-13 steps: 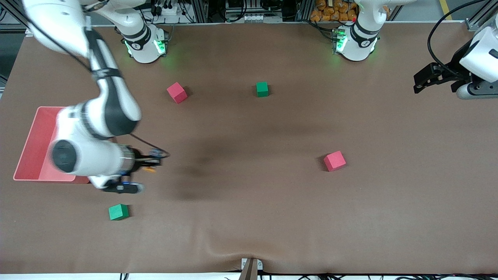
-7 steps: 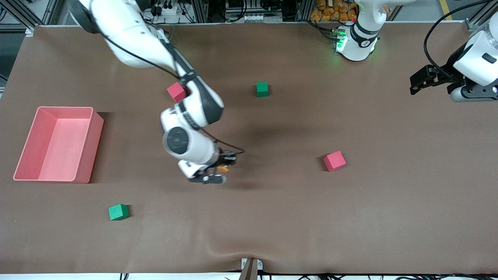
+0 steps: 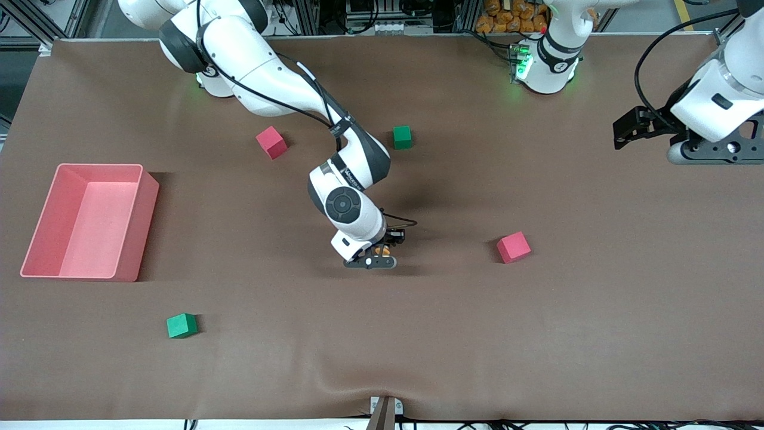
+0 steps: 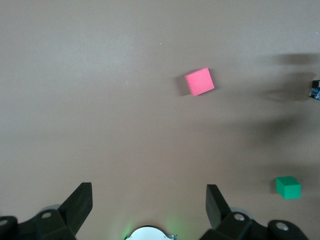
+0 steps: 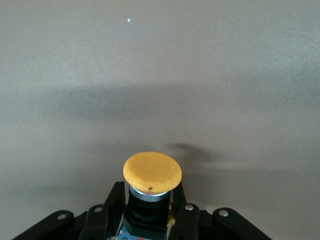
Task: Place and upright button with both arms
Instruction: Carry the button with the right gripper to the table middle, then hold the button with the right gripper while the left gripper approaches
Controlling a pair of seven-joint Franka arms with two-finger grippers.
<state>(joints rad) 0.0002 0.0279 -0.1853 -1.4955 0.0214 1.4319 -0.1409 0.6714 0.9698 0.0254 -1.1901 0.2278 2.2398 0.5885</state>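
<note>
My right gripper [image 3: 382, 251] is shut on the button [image 3: 385, 249] and holds it low over the middle of the table. In the right wrist view the round orange cap [image 5: 152, 172] stands out past the fingers [image 5: 114, 200], which clamp the black body. My left gripper [image 3: 624, 136] is open and empty, up in the air over the left arm's end of the table. In the left wrist view its fingertips [image 4: 80, 197] stand wide apart over bare table.
A pink bin [image 3: 36, 239] lies at the right arm's end. Two red cubes [image 3: 513, 247] [image 3: 271, 142] and two green cubes [image 3: 402, 137] [image 3: 181, 325] are scattered on the brown table. The left wrist view shows a red cube [image 4: 199, 81] and a green cube [image 4: 288, 187].
My right arm has carried the button from beside the pink bin toward the table's middle. My left gripper has drifted slightly toward the middle.
</note>
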